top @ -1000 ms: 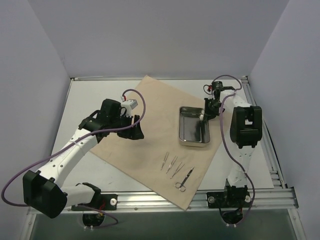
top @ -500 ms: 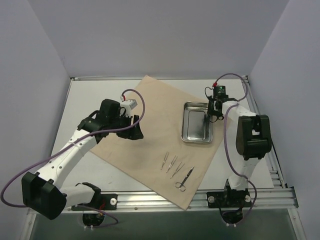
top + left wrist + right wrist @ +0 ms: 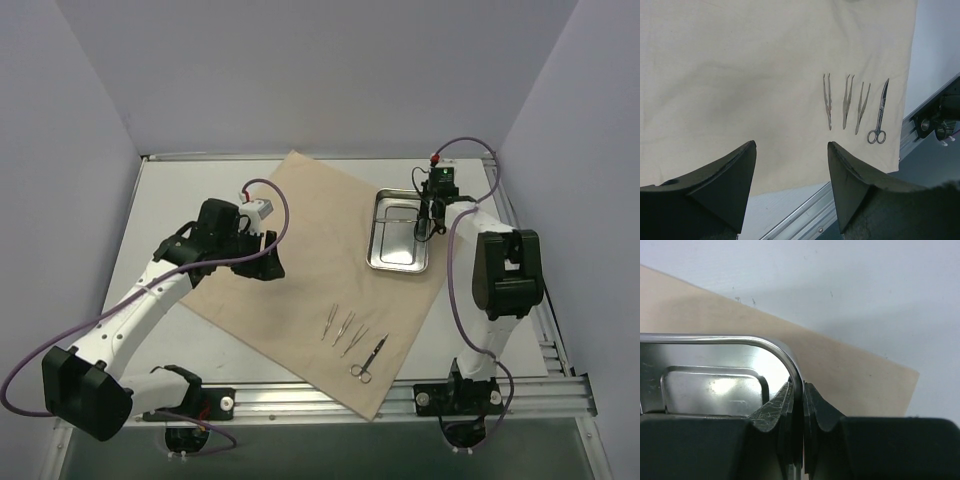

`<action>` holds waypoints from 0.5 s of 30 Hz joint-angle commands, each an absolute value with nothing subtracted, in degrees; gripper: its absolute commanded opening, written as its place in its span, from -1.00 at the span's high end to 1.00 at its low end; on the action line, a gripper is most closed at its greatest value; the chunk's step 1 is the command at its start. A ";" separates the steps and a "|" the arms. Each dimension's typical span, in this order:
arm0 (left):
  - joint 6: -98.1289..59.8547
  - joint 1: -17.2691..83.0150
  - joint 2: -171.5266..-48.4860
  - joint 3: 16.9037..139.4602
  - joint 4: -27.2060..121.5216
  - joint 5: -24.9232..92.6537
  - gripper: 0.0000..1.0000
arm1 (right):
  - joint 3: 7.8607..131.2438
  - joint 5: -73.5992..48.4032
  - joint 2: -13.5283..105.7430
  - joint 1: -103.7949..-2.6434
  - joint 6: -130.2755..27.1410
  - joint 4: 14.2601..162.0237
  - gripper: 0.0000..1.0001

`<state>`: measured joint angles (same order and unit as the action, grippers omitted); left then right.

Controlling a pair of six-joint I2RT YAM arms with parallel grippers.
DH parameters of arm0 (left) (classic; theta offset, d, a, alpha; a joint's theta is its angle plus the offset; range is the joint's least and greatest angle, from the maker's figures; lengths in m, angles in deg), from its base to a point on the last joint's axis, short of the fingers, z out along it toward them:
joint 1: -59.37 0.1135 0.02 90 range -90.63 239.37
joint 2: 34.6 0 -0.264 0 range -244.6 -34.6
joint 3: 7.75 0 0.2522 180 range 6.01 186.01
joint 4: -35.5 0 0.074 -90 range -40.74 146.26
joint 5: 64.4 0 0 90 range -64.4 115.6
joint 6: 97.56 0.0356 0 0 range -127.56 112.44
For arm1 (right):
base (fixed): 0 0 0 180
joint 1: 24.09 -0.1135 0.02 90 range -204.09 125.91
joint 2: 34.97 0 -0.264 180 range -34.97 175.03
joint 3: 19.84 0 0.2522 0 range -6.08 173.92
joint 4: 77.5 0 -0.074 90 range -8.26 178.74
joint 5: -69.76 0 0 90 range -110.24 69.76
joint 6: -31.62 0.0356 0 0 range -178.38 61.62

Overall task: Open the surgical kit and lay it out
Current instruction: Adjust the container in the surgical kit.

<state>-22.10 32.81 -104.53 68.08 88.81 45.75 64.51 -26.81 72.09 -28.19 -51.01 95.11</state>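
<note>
Where the wrap sheet point(image 3: 310, 240) lies spread flat on the surface point(image 3: 180, 190), its steel tray point(image 3: 398, 245) rests at the right corner, with a thin metal instrument lying across its inside. My right jaws are clamped on the tray's right rim. Three tweezers point(image 3: 345, 328) and the scissors point(image 3: 368, 360) lie in a row near the sheet's near edge. My left jaws hang open over the sheet's left part, well apart from them.

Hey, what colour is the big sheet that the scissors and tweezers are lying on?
The sheet is plain beige-tan, unpatterned; the left wrist view shows it best.
</note>
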 commanded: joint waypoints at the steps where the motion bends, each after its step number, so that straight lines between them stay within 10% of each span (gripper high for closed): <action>1: -21.36 33.18 -104.30 69.73 88.20 45.82 -0.36 | 65.64 -25.26 72.51 -27.96 -51.00 94.98 1.00; 6: -21.53 33.18 -104.39 69.21 87.93 46.17 -0.36 | 67.91 -22.44 76.81 -27.70 -50.39 91.47 0.94; 15: -21.62 33.18 -105.35 69.82 87.67 46.26 -0.36 | 71.43 -21.73 79.72 -27.78 -49.68 84.96 0.03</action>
<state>-22.13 32.85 -105.21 68.08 88.81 45.77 68.16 -21.82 79.68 -28.15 -50.04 89.27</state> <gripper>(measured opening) 0.679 0.464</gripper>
